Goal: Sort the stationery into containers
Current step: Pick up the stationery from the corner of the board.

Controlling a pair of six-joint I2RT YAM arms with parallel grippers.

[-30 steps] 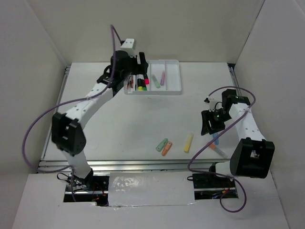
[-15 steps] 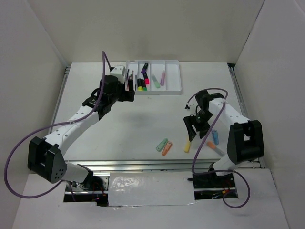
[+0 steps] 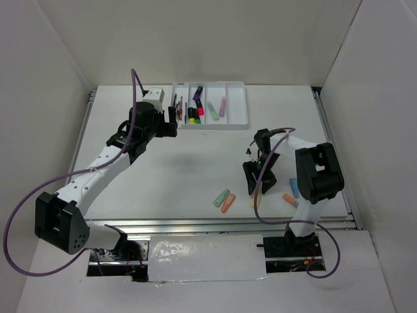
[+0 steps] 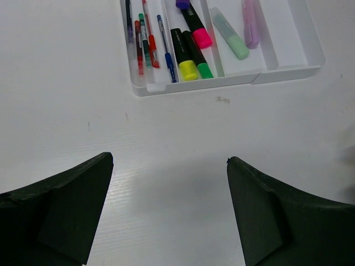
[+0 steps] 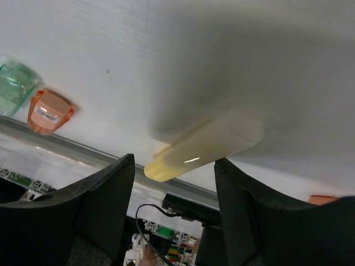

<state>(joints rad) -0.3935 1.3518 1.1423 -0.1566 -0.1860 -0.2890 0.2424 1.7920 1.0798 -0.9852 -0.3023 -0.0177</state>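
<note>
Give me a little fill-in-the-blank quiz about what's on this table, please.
1. The right gripper straddles a marker coloured ___.
2. The white tray has ___ compartments.
3. The left gripper is ___ and empty.
4. Beside the green marker lies an ___ one.
Missing words: yellow; four; open; orange.

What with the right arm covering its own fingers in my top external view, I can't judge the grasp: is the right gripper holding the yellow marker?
Observer: No. The right wrist view shows the yellow marker lying on the table inside the open right gripper, not clamped.
Operator: Is the left gripper carrying anything?
Observer: Nothing. The left gripper is open and empty, short of the tray.
Operator: What's in the tray's leftmost compartment?
Observer: Thin pens, with red, green and blue parts.
</note>
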